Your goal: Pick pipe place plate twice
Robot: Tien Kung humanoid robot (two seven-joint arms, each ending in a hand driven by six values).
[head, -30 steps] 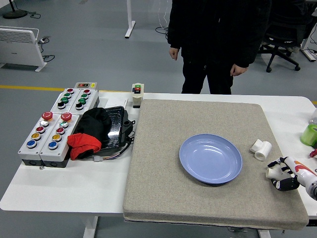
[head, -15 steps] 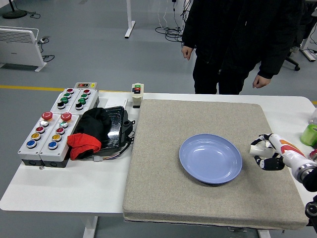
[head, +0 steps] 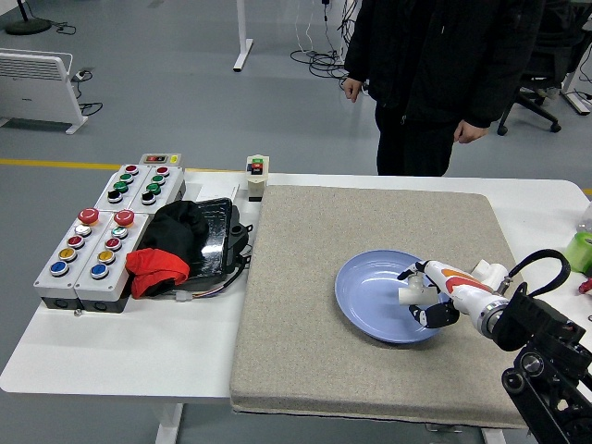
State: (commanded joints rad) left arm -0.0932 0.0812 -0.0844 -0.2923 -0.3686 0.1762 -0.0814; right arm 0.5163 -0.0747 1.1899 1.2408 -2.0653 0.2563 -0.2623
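A white pipe (head: 408, 295) fitting sits in the curled fingers of the right robot hand (head: 427, 298), held over the right half of the blue plate (head: 370, 296); whether it touches the plate's surface cannot be told. A second white pipe fitting (head: 489, 273) shows just behind the arm's wrist, on the mat to the right of the plate. The right arm (head: 536, 338) enters from the lower right corner, black with a looping cable above it.

The plate rests on a grey-beige felt mat (head: 314, 370) that covers the middle and right of the white bench (head: 120, 356). On the bare left part of the bench stand grey button boxes (head: 109, 231) with red, green, yellow and blue buttons, and beside them a black tray (head: 215, 236) with black and red cloth (head: 159, 268) draped over it. A small switch box (head: 256, 176) stands at the far edge of the bench, just past the mat's corner. A green object (head: 580, 250) shows at the right edge.

Beyond the bench, a person in dark clothes (head: 435, 74) stands with both hands hanging at the sides. The floor is grey with a yellow line (head: 55, 165); a white heater (head: 35, 88) stands at the left and an office chair (head: 555, 55) at the upper right.
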